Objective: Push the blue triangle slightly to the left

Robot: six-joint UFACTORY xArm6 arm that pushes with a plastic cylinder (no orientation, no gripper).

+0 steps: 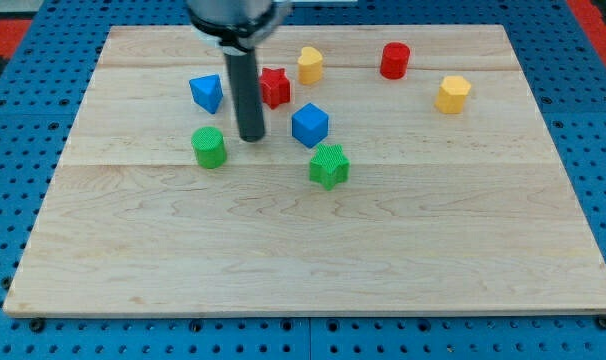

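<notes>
Now my tip (251, 138) is sitting right of the blue triangle (207, 93), slightly nearer, not touching; no fingers exist. Probably light, stiff, slippery: it needs pushing on its right face.

The arm enters from the view's top centre, its wide dark housing cut off by the frame edge. From it a straight dark rod hangs upright, and my tip (251, 138) rests low, at its lower end.

One view, high, angled down at wooden board (313, 250), close
</notes>
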